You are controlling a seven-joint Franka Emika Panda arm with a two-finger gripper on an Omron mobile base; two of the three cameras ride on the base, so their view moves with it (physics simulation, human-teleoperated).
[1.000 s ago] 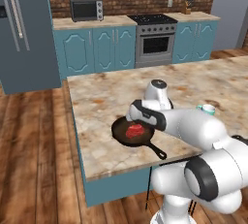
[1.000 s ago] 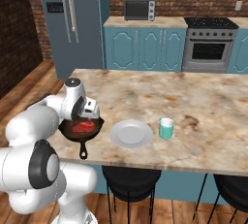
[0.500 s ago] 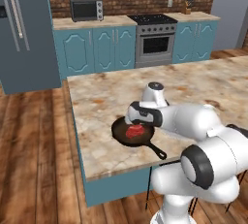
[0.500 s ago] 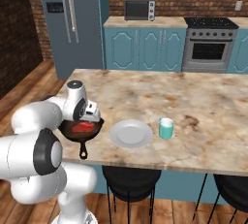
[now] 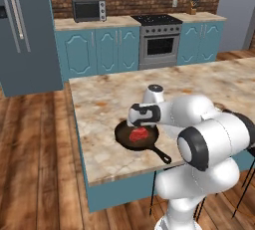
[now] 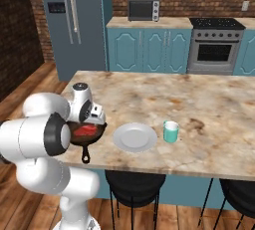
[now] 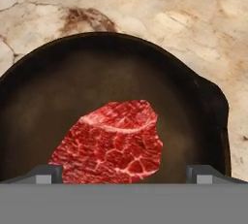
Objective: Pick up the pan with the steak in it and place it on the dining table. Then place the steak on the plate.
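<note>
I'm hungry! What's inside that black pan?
A red raw steak lies in the pan. The pan floor under the steak is covered, and the open gripper blocks its near edge.

Dining table [image 6: 209, 99]: pan [image 5: 124, 137], plate [image 6: 134, 137], mug [image 6: 171, 131].

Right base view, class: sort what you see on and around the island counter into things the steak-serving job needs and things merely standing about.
Needed for the job:
pan
steak
plate
dining table
gripper, open above the steak

Merely standing about:
teal mug
microwave
oven
fridge
stools
</note>
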